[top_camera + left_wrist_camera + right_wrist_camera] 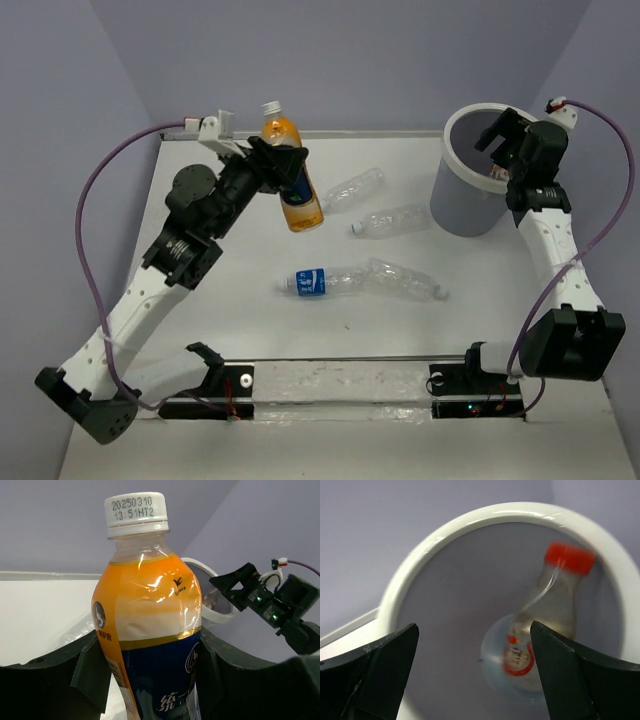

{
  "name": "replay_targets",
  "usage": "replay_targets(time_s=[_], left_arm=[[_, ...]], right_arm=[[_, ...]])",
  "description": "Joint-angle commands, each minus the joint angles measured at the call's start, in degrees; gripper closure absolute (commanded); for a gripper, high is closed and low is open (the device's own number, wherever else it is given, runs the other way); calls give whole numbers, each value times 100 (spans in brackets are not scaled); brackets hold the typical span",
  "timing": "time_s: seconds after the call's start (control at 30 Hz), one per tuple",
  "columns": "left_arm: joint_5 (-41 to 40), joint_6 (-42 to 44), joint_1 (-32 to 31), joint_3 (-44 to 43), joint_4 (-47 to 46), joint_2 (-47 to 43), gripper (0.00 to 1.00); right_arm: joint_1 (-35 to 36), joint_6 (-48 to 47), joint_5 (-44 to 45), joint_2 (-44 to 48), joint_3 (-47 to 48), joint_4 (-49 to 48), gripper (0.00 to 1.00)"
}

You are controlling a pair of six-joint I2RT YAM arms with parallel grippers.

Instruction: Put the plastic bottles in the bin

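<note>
Left end effector (285, 168) clamps the orange bottle (302, 208), cap toward eleven o'clock. Right end effector (475, 652) gapes empty above the bin (485, 512), red-capped bottle (545, 625) seemingly upright inside.

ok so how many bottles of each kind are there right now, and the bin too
orange-filled bottle: 1
red-capped bottle, inside the bin: 1
blue-labelled bottle: 1
plain clear bottles: 2
crushed clear piece at the blue-labelled bottle's end: cannot tell if separate
bin: 1
total: 5 bottles for sure, 1 bin
</note>
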State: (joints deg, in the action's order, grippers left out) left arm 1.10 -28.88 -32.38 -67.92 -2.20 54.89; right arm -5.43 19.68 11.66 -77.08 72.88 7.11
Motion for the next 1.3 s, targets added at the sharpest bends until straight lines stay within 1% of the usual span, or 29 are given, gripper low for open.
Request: replay_targets(time_s=[0.0,0.03,0.07,0.1,0.13,0.17,0.2,0.23,0.27,0.3,0.33,0.37,0.4,0.43,0.47,0.5,0.53,0.57,0.6,0.63,0.77,0.83,0.87,0.93,0.97,1.0,1.1,1.23,1.27], left_arm=[[-1059,348,-391,-974,-676,916,50],[-1077,340,-487,-1151,-729,1083,50],[-1147,322,-558,-1345,-817,1442,50],[-1217,331,-654,-1747,-861,1628,50],[-1401,339,-847,-1942,-905,1812,50],[-1472,357,-945,-2353,-1018,2197,50],[-1542,375,-1050,-2584,-1080,2401,50],[-1708,410,-1242,-2812,-1125,2612,50],[-1788,436,-1331,-3084,-1151,3058,50],[-1850,454,-1411,-3592,-1204,3306,50],[-1912,454,-1464,-3849,-1239,3535,50],[-1947,454,-1577,-4147,-1274,4033,50],[-1982,463,-1630,-4751,-1283,4316,50],[-2078,489,-1692,-5070,-1283,4876,51],[-2149,524,-1736,-5430,-1283,5151,51],[-2228,576,-1841,-6095,-1283,5441,51],[-2272,568,-1859,-6389,-1275,5940,51],[-2316,559,-1886,-6661,-1283,5945,51],[-2386,481,-1921,-6995,-1431,6337,51],[-2439,445,-1930,-7076,-1563,6497,51],[-2676,243,-1991,-7331,-2599,7235,51],[-2904,278,-2053,-7569,-2934,7491,52],[-2966,313,-2079,-7630,-3284,7727,53],[-3002,235,-2114,-7788,-3663,7948,54],[-3037,199,-2141,-7876,-3830,8201,54],[-3081,112,-2149,-8094,-4032,8343,55],[-3151,-3,-2185,-8193,-4481,8704,55],[-3335,76,-2255,-8246,-4930,9021,49],[-3353,93,-2264,-8263,-5009,9126,46]], right_arm=[[33,615,-1208,693,59,-176,1],[33,677,-1488,781,51,-158,1],[33,817,-1874,886,-2,-123,1],[33,931,-2078,1027,-89,-123,2],[33,1071,-2289,1385,-238,-262,5],[33,1299,-2752,1589,-570,-368,7],[33,1414,-2931,2043,-739,-534,12],[33,1537,-3107,2283,-914,-640,19],[33,1756,-3378,2503,-1073,-641,29],[120,1845,-3442,2714,-1257,-641,41],[252,1898,-3451,3003,-1294,-572,70],[392,1864,-3434,3093,-1303,-510,79],[489,1881,-3529,3172,-1390,-553,94],[490,1916,-3670,3303,-1391,-545,99],[490,1925,-3888,3383,-1347,-475,100],[604,1873,-3873,3488,-1268,-178,100],[666,1829,-3821,3594,-1094,-71,100],[666,1803,-3777,3699,-1022,-18,100],[745,1794,-3811,3891,-952,35,100],[745,1802,-3855,3963,-882,70,100],[876,1636,-3926,4130,-574,273,100],[930,1574,-3935,4192,-573,369,100],[982,1539,-3978,4218,-591,370,100],[1035,1539,-4049,4245,-652,352,100],[1096,1521,-4092,4254,-679,343,100],[1149,1495,-4102,4262,-696,352,100],[1219,1407,-4084,4315,-740,378,100],[1325,1380,-4154,4385,-828,405,100],[1325,1372,-4154,4412,-872,405,100]])
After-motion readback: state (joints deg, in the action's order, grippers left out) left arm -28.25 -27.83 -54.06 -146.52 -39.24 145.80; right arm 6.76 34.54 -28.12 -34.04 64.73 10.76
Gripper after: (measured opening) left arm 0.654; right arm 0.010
